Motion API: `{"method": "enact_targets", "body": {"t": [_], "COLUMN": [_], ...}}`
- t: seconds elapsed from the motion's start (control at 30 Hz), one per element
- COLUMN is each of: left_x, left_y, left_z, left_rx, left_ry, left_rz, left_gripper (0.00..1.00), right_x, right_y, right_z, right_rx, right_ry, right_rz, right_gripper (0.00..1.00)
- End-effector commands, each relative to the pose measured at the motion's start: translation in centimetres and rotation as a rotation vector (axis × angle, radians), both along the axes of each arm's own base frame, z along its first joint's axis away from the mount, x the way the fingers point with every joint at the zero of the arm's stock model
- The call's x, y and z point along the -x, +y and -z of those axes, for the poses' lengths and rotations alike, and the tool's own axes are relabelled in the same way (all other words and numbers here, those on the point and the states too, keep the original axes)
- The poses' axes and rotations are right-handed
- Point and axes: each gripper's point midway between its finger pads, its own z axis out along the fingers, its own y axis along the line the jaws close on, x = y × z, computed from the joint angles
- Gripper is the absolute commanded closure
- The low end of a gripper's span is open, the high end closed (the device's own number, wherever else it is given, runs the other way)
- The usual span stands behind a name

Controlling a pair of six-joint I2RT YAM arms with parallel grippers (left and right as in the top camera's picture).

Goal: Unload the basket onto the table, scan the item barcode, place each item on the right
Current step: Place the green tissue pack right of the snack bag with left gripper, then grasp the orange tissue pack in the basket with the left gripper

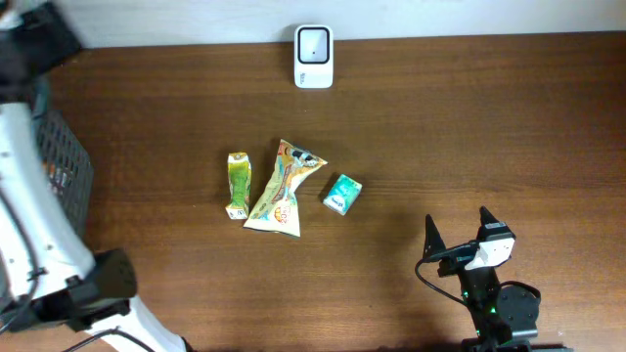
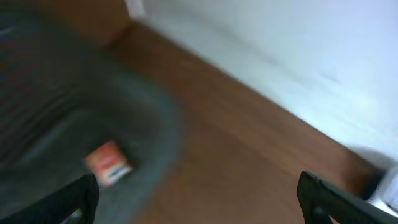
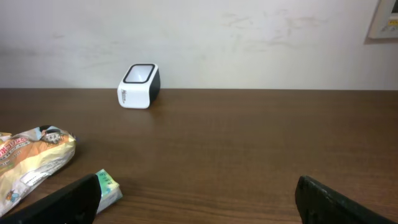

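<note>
Wooden table (image 1: 509, 117), seen from overhead. A white barcode scanner (image 1: 314, 57) stands at the far edge, near the middle, with its window facing up. Three items lie in a loose row at the table's centre, well apart from the scanner. These are a green-yellow packet (image 1: 238, 183) on the left, a larger orange-and-white snack bag (image 1: 282, 188) just beside it, and a small teal box (image 1: 342, 194) near the bag's right side. None of them is held, and no barcode is legible in any view. The right gripper (image 1: 457, 217) sits low at the near right of the table, well apart from the items, its fingers spread wide with nothing between them. The right wrist view shows the same: the two dark fingertips (image 3: 68, 199) sit at opposite bottom corners, with the teal box and the snack bag ahead to the left and the scanner far back by the wall. The left arm (image 1: 29, 244) runs up the left edge beside a dark mesh basket (image 1: 64, 161). The left wrist view is heavily blurred. It shows the left gripper (image 2: 198, 199) released, fingers far apart and empty, above the basket's rim. A small red-and-white pack (image 2: 107, 163) lies inside the basket, its print too smeared to read.
</note>
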Motion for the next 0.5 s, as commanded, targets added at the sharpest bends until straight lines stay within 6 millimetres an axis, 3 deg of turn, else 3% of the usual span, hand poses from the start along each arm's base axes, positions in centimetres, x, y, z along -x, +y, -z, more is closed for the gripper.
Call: {"method": "enact_targets", "body": {"t": [0.0, 0.1, 0.23, 0.37, 0.47], "left_x": [3.4, 5.1, 4.3, 3.0, 2.9], "left_y": [8.8, 13.2, 14.7, 14.3, 14.4], "left_z": [5.6, 12.3, 20.7, 25.4, 27.6], "left_rx": [0.124, 0.196, 0.302, 0.33, 0.345], "left_ry": [0.093, 0.219, 0.298, 0.347, 0.373], "left_rz": [-0.295, -0.394, -0.388, -0.333, -0.336], "left_gripper": [0.01, 0.01, 0.01, 0.01, 0.01], "right_x": [0.0, 0.0, 0.0, 0.0, 0.0], "right_y": [0.3, 0.3, 0.3, 0.3, 0.3], "right_z": [0.3, 0.2, 0.3, 0.2, 0.3], "right_rx": [-0.004, -0.004, -0.004, -0.004, -0.004], "right_ry": [0.004, 0.004, 0.004, 0.004, 0.004], "right_rz": [-0.013, -0.013, -0.013, -0.013, -0.013], "right_gripper": [0.01, 0.01, 0.01, 0.01, 0.01]}}
